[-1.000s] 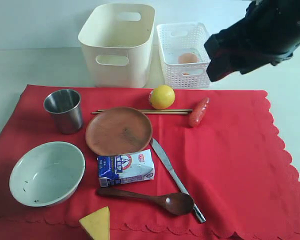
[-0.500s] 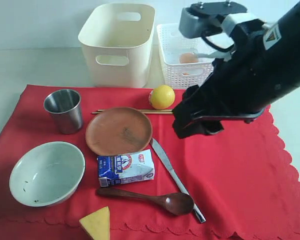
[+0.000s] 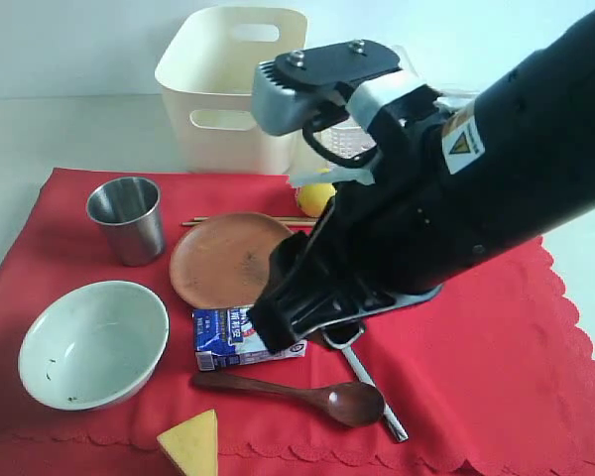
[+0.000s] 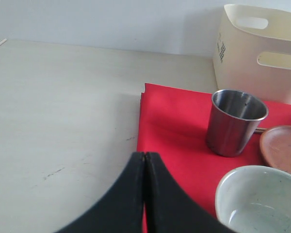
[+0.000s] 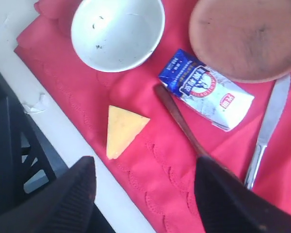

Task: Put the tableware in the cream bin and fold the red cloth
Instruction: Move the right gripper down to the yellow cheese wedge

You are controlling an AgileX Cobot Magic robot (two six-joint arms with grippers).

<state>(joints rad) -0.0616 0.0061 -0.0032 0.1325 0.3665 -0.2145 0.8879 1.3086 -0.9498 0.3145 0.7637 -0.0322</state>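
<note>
Wooden spoon (image 5: pixel 177 119) lies on the red cloth (image 3: pixel 496 347) beside the milk carton (image 5: pixel 206 92), below your spread right gripper (image 5: pixel 145 165); your left gripper (image 4: pixel 144 162) is pressed together. You're likely clearing tableware: lower, straddle the handle, close, then carry to the cream bin (image 3: pixel 213 149).
</note>
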